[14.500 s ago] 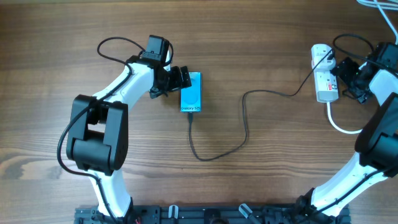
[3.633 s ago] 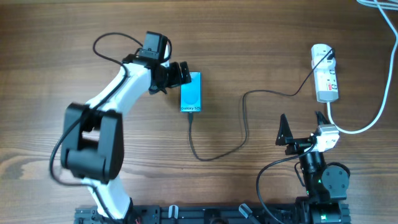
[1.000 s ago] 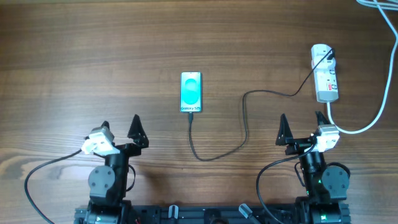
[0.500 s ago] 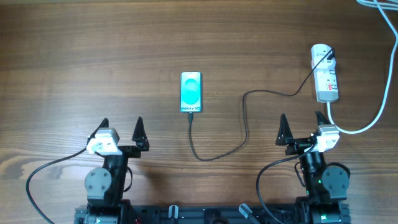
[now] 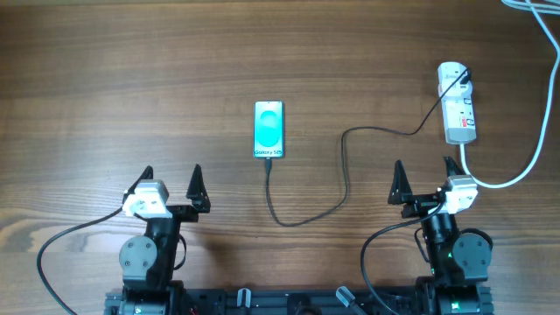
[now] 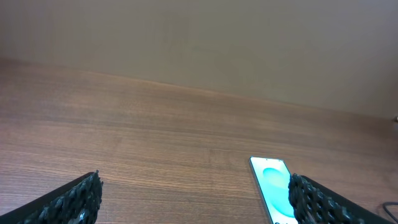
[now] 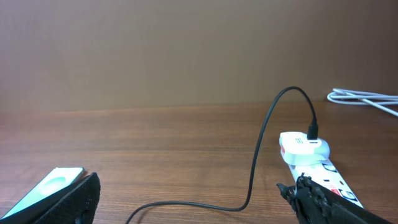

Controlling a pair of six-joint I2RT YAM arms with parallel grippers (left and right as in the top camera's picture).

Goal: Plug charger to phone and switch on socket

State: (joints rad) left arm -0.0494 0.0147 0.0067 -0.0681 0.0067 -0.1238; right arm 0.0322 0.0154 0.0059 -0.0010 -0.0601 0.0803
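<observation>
The phone [image 5: 269, 129] lies flat mid-table with its cyan screen up; it also shows in the left wrist view [image 6: 272, 186] and at the lower left of the right wrist view [image 7: 46, 186]. The thin black charger cable [image 5: 345, 166] runs from the phone's near end in a loop to the black plug in the white socket strip [image 5: 457, 114], seen too in the right wrist view [image 7: 311, 155]. My left gripper [image 5: 170, 183] is open and empty near the front edge. My right gripper [image 5: 424, 178] is open and empty, below the strip.
The strip's thick white lead [image 5: 525, 171] curves off to the right edge, and more white cable [image 5: 535, 16] lies at the far right corner. Bare wood table [image 5: 131, 79] lies around the phone.
The left arm moved back from beside the phone to its rest pose near the front edge. The right arm moved back from beside the strip to its rest pose. Phone, cable and strip have not moved.
</observation>
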